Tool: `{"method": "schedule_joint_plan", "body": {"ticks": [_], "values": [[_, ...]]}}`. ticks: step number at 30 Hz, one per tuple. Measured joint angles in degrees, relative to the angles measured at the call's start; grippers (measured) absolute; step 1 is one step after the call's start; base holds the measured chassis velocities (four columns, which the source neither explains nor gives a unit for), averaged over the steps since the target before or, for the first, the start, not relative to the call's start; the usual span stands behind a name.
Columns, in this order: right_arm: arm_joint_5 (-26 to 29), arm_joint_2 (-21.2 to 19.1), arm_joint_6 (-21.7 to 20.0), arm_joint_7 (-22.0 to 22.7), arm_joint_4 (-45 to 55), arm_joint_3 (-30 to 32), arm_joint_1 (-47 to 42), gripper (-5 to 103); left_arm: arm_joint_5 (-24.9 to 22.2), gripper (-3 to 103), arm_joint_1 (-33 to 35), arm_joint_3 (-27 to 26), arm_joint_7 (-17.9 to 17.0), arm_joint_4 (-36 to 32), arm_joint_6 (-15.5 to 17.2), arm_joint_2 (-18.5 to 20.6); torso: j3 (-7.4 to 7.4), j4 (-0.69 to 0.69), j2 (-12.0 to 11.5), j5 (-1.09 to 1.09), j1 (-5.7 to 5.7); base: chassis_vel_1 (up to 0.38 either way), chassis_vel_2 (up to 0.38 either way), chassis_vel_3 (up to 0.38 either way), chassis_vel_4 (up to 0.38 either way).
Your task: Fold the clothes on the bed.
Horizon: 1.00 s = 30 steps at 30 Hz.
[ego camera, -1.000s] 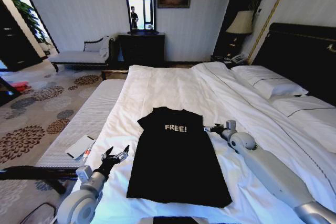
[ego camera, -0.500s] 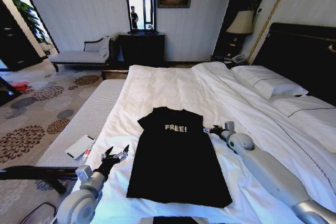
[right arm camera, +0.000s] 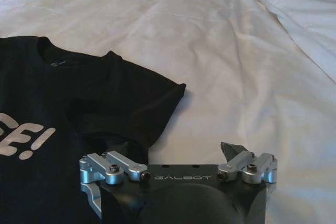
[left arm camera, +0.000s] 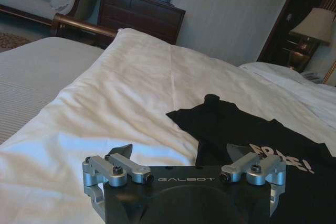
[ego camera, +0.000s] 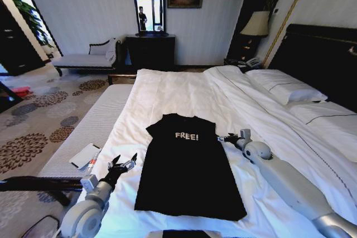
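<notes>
The clothes are one black T-shirt (ego camera: 187, 165) with white "FREE!" lettering, lying flat with its short sleeves spread out on the white duvet of the bed (ego camera: 173, 90). My left gripper (ego camera: 124, 165) stands open just off the shirt's left side, near its middle. In the left wrist view the left gripper (left arm camera: 181, 156) hovers over the duvet beside the shirt's edge. My right gripper (ego camera: 226, 137) is open at the shirt's right shoulder. From the right wrist the right gripper (right arm camera: 178, 150) straddles the hem of the sleeve (right arm camera: 121, 93), one finger over the fabric and one over the duvet.
A white-and-dark card (ego camera: 86, 155) lies on the grey bench (ego camera: 95, 126) along the bed's left side. Pillows (ego camera: 284, 87) and the dark headboard (ego camera: 323, 59) are at the right. A chaise (ego camera: 89, 57), dresser (ego camera: 149, 51) and lamp (ego camera: 256, 23) stand by the far wall.
The right gripper has shifted very slightly beside the shirt's right shoulder. The left arm and the shirt have not moved.
</notes>
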Motion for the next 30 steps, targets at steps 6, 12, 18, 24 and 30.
{"method": "schedule_joint_plan", "body": {"ticks": [6,12,18,24,30], "values": [[-0.18,0.06,0.09,-0.29,-0.47,-1.07,0.57,93,-0.07,100,-0.12,0.03,-0.01,-0.05,0.0,0.1,0.0,0.0,0.0,0.0,0.0,0.0,0.0,0.0,0.0],[-0.4,0.49,0.32,-0.37,-1.25,-2.17,1.57,82,-0.14,100,0.35,-0.34,-0.03,-0.3,0.0,0.13,0.0,0.0,0.0,0.0,0.0,0.0,0.0,0.0,0.0],[-0.43,0.67,0.44,-0.39,-1.26,-2.78,2.0,56,-0.15,100,0.72,-0.71,0.11,-0.36,0.0,0.12,0.0,0.0,0.0,-0.01,0.0,0.0,0.0,0.0,0.0],[-0.45,0.64,0.52,-0.4,-1.19,-2.96,1.98,40,-0.16,100,0.48,-0.69,0.16,-0.26,-0.03,0.12,0.0,0.0,0.0,0.0,0.0,0.0,0.0,0.0,0.0],[-0.49,0.56,0.68,-0.39,-0.91,-2.98,1.76,18,-0.18,100,0.34,-0.66,0.23,-0.05,-0.08,0.13,0.0,0.0,0.0,-0.01,0.0,0.0,0.0,0.0,0.0]]}}
